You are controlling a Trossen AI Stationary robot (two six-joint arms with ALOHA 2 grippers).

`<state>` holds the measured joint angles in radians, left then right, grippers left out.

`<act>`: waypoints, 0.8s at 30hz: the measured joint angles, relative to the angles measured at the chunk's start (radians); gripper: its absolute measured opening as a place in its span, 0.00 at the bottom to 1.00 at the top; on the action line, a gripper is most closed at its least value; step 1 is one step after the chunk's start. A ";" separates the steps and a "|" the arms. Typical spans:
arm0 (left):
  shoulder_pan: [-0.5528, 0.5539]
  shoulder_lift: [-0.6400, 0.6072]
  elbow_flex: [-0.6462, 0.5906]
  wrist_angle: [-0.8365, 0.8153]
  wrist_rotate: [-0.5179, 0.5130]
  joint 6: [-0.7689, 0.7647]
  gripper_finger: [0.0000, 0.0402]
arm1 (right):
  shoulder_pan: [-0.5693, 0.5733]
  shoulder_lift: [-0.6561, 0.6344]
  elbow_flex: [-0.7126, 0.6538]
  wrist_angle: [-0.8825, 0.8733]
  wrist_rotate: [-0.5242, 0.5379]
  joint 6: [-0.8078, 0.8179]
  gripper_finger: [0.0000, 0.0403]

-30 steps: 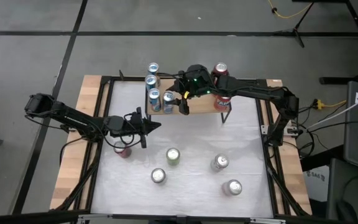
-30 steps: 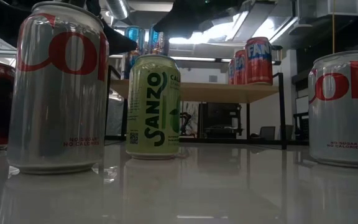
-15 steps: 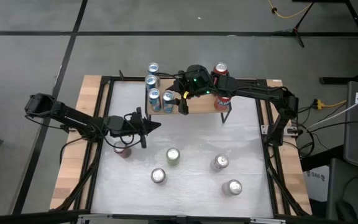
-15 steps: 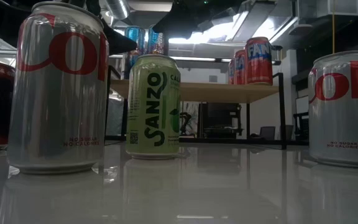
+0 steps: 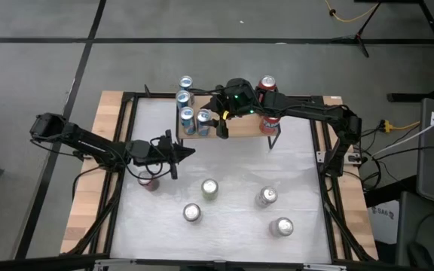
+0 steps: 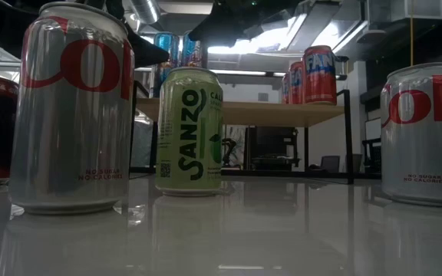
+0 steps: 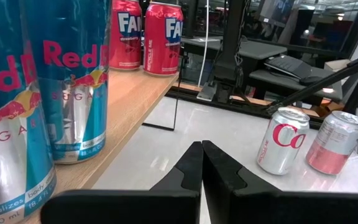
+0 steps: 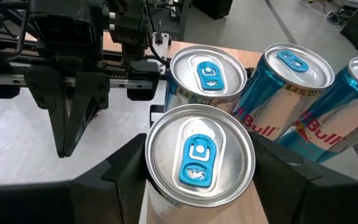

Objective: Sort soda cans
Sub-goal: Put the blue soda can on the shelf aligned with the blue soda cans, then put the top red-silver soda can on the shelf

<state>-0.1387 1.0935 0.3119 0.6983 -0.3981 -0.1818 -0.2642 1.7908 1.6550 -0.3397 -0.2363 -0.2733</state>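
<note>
Light falls from ceiling fixtures (image 6: 282, 34) that burn out to white above the wooden shelf (image 6: 282, 113) when seen from table height, leaving that level look dim and contrasty. The glossy white bench (image 6: 229, 230) below the shelf mirrors the cans as soft, smeared reflections. The nearest silver can (image 6: 71, 107), in front of the shelf, looms large and bowed by the lens. From overhead the bench (image 5: 239, 165) is evenly bright, shadows faint. Glare streaks the blue cans (image 7: 67, 81) on the shelf.
</note>
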 joint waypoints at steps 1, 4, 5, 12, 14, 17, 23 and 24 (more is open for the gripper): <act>0.000 0.000 0.000 0.000 0.000 0.000 0.00 | 0.000 0.000 0.000 0.000 0.000 0.000 0.57; 0.000 0.000 0.000 0.000 0.000 -0.001 0.00 | 0.000 0.000 0.000 0.000 0.000 -0.001 0.59; 0.000 0.000 0.000 0.000 0.000 -0.001 0.00 | 0.000 0.000 0.000 0.000 0.000 -0.001 0.60; 0.000 0.000 0.000 0.000 0.000 -0.002 0.00 | 0.000 0.001 0.000 0.000 0.005 -0.002 0.74; 0.000 0.000 0.000 0.000 0.000 -0.002 0.00 | 0.000 0.001 0.000 0.000 0.005 -0.002 0.76; 0.000 0.000 0.000 -0.001 0.000 -0.002 0.00 | 0.000 0.001 0.000 0.000 0.004 -0.002 0.78; 0.000 0.000 0.000 -0.001 0.000 -0.002 0.00 | 0.000 -0.004 0.000 -0.002 0.005 -0.002 0.78; 0.000 0.000 0.000 -0.001 0.000 -0.002 0.00 | 0.001 -0.006 0.000 -0.001 0.014 -0.002 0.79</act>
<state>-0.1387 1.0935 0.3119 0.6975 -0.3981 -0.1841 -0.2628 1.7846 1.6547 -0.3409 -0.2223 -0.2752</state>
